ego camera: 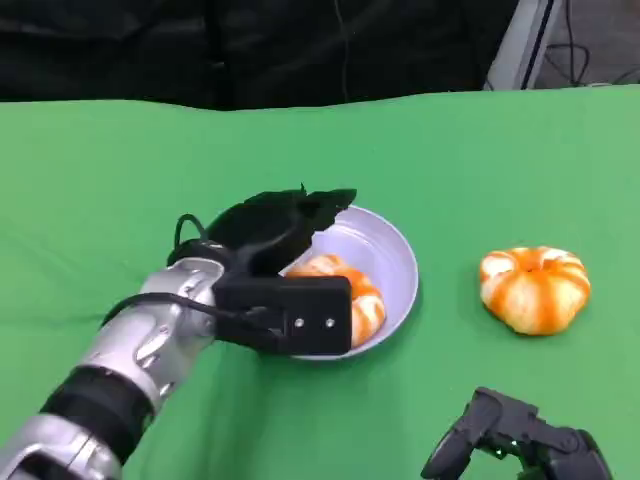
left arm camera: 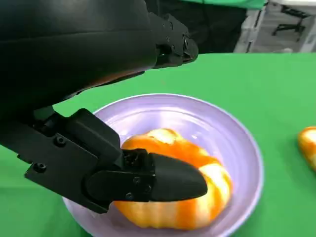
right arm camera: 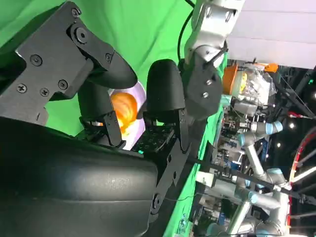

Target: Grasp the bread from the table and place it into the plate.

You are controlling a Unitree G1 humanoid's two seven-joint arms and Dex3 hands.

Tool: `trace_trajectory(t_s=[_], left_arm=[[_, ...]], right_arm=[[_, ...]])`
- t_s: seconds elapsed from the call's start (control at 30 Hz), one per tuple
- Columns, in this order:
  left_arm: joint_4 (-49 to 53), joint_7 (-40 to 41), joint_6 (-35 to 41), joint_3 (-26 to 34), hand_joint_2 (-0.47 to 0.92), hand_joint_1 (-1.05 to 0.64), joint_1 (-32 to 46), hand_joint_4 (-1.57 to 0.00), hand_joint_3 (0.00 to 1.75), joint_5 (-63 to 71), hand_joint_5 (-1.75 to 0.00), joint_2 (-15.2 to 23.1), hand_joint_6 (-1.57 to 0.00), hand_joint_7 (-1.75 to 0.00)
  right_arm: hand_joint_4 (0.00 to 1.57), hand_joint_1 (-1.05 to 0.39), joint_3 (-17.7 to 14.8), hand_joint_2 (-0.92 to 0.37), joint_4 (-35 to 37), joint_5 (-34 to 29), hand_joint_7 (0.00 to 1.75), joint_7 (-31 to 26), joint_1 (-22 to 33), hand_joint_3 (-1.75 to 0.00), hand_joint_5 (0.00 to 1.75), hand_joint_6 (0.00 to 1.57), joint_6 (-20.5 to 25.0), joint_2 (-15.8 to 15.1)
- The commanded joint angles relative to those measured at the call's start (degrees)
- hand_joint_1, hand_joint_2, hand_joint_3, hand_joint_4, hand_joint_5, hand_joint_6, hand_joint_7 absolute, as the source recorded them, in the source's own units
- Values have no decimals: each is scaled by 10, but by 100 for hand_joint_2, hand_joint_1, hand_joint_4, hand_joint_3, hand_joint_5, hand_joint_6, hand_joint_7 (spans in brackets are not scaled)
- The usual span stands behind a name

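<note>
Of the left hand: matte black, hard-shelled and blocky, spread apart over the plate and clamped on nothing. Upper fingers stretched out well above the bread, toward the plate's far rim. Thick, rounded thumb slung low across the near side of the bread; touching it or just short of it, cannot tell. Behind the hand, a silver, ribbed metal forearm with a thin black cable looped at the wrist.

Under the hand, the bread lying inside the plate, toward its near side: a round, plump bun with a glossy surface, streaked orange and cream in soft lobes. Around it, a shallow round dish of smooth pale lilac with a gently raised rim.

Further out to the right, well apart from the plate, a second bun of the same kind, pumpkin-shaped with a dimple at its top, sitting directly on the bench. Over the bench, a flat, bright green cloth of even, dull texture.

At the near right edge, the right hand, low over the green cloth: same black, angular build, fingers loosely bent and apart, holding nothing. Beyond the far edge of the bench, dark cloth.
</note>
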Motion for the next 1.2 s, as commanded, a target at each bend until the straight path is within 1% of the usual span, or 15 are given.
trace_trajectory(t_s=[0.03,0.17,0.3,0.33,0.37,0.5,0.53,0.57,0.7,0.9,0.93,0.97,1.03,1.1,1.2], left_arm=[[-61,-20,-8,24,92,-98,36,0,61,-25,0,30,-2,-1],[-170,-31,-18,63,92,-90,98,-1,54,-58,-1,59,-9,-4],[-228,-33,-22,91,92,-84,138,-5,50,-82,-3,67,-14,-5],[-243,-29,-27,102,92,-76,151,-19,42,-93,-11,68,-26,-10],[-254,-27,-29,110,92,-74,161,-24,39,-100,-14,69,-31,-12],[-266,-31,-29,118,92,-71,170,-29,36,-104,-18,67,-36,-13],[-286,-17,-55,143,91,-67,203,-37,34,-133,-23,65,-42,-16],[-302,-6,-76,162,92,-58,228,-52,25,-155,-39,63,-58,-19],[-360,0,-127,217,92,-34,313,-74,10,-254,-78,39,-88,-22],[-376,-12,-144,237,92,-29,351,-76,7,-292,-88,25,-94,-24],[-381,-13,-151,244,88,-19,370,-79,19,-312,-101,20,-98,-38],[-394,-15,-153,253,73,-13,400,-78,50,-336,-112,15,-92,-63],[-410,-20,-149,261,50,-2,428,-80,102,-358,-126,10,-86,-95],[-416,-25,-147,264,45,0,435,-80,114,-363,-129,8,-83,-103],[-419,-29,-144,267,42,1,437,-80,118,-364,-130,6,-82,-107]], right_arm=[[76,-5,-3,-27,1,8,130,0,1,-140,158,82,-3,-4],[77,-5,-3,-27,-1,7,130,0,3,-140,157,82,0,-4],[77,-5,-3,-26,-1,6,131,0,4,-142,157,83,-1,-4],[77,-4,-2,-26,0,7,131,1,5,-142,157,83,-2,-4],[77,-4,-2,-26,0,8,131,1,5,-143,157,83,-2,-4],[77,-4,-2,-25,0,9,131,1,5,-143,157,83,-2,-4],[77,-4,-2,-25,0,5,131,0,7,-143,157,83,-7,-4],[78,-5,-2,-25,0,3,131,-1,8,-144,157,83,-10,-5],[78,-6,-1,-25,-4,6,132,1,13,-144,157,83,-9,-5],[77,-6,0,-24,-2,8,132,1,13,-144,158,82,-12,-5],[77,-6,0,-24,0,8,132,1,12,-144,158,83,-16,-6],[77,-6,0,-25,1,9,133,1,11,-144,158,83,-16,-5],[77,-6,1,-25,1,9,133,2,11,-144,158,83,-15,-5],[77,-7,1,-25,1,9,133,2,11,-144,159,83,-15,-4],[77,-7,1,-25,1,9,134,2,11,-145,159,83,-15,-4]])
